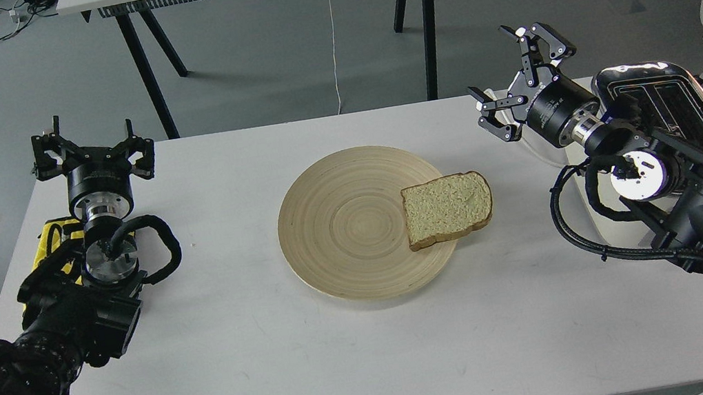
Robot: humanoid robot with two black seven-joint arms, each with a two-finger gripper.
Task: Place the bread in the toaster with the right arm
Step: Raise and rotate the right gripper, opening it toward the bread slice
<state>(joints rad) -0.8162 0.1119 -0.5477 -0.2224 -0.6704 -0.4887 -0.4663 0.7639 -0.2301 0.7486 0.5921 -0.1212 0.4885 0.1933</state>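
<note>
The right gripper [518,78] is spread wide and holds nothing, hovering left of the toaster [672,107]. The bread [447,209] lies flat on the wooden plate's [342,227] right side, overhanging its rim.

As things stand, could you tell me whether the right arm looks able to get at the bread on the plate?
Probably yes. The right gripper is open and empty, the bread lies uncovered on the near-right edge of the wooden plate, and nothing stands between them.

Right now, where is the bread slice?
In the head view the bread lies flat on the right edge of the round wooden plate, mid-table, left of the toaster and untouched by either gripper.
</note>
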